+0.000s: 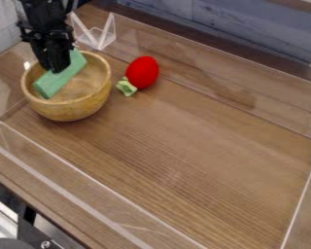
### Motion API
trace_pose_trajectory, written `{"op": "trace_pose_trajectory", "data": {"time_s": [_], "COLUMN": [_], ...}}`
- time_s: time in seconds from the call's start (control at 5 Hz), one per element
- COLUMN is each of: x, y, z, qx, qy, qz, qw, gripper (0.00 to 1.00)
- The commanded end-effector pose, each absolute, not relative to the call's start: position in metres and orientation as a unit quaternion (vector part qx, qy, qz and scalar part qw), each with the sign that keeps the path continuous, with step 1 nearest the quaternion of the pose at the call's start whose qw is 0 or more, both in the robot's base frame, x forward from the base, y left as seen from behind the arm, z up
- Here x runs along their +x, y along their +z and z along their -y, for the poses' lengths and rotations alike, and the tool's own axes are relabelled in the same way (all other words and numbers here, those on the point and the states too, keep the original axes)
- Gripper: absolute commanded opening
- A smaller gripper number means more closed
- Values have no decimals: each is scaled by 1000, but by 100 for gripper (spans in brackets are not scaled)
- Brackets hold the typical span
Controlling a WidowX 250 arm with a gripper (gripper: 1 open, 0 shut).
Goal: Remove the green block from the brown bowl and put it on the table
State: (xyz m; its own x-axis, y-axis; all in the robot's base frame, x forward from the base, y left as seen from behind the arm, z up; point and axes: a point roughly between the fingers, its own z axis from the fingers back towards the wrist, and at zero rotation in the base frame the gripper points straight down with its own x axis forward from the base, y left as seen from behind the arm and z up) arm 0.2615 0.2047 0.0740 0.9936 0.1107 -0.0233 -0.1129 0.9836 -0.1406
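Overhead, end effector (pixel 55 66) clamping green block (pixel 58 77), tilted above brown bowl (pixel 67 107)

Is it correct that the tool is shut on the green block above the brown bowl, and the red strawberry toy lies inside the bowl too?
Not quite. The strawberry toy is not inside the bowl; it lies on the table, just beside the bowl's rim. The camera view shows this. The rest holds: the tool is shut on the green block above the bowl.

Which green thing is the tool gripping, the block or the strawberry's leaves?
The green block, tilted over the brown bowl in the tool; the leaves lie on the table.
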Motion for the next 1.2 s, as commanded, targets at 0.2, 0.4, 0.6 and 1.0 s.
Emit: {"op": "trace_pose_trajectory", "data": {"time_s": [0.2,0.4,0.6,1.0], "x": [268,270,272,274], "y": [138,151,164,180], "z": [-204,-195,-177,-130], "qx": [-54,-63,-73,-92], "qy": [75,75,68,41], "qz": [55,63,69,74], "qw": [994,993,993,992], "gripper": [0,0,0,0]}}
